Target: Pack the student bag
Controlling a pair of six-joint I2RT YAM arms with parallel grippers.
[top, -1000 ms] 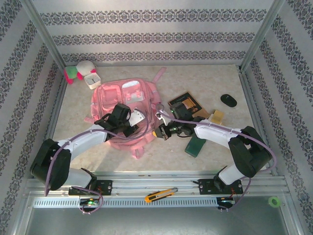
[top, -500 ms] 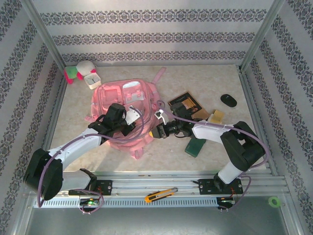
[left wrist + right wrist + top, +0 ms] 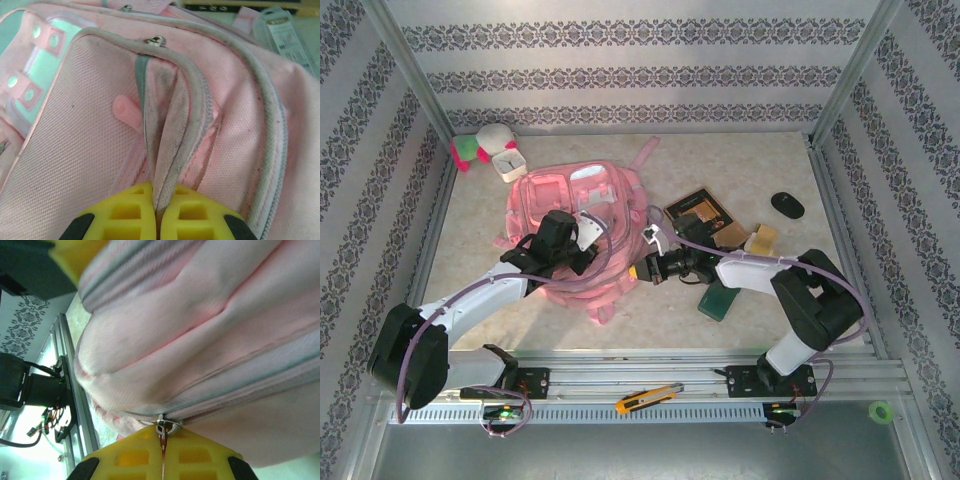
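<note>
The bag (image 3: 552, 195) lay flat on the table (image 3: 720, 160), left of the middle. Its long side ran from the arms toward the back wall. The left gripper (image 3: 156, 212) sat on top of the bag, its jaws pressed together on a raised fold of pink cloth. The right gripper (image 3: 162, 452) was at the bag's right side, toward the near end. Its jaws pinched a small metal zip pull (image 3: 165, 428). From those jaws the zip line ran off along the bag's edge. Both grippers touched the bag, so neither was nearer. The next move looked like a tug on the zip. It would need to follow that line while the left gripper held the cloth tight.
</note>
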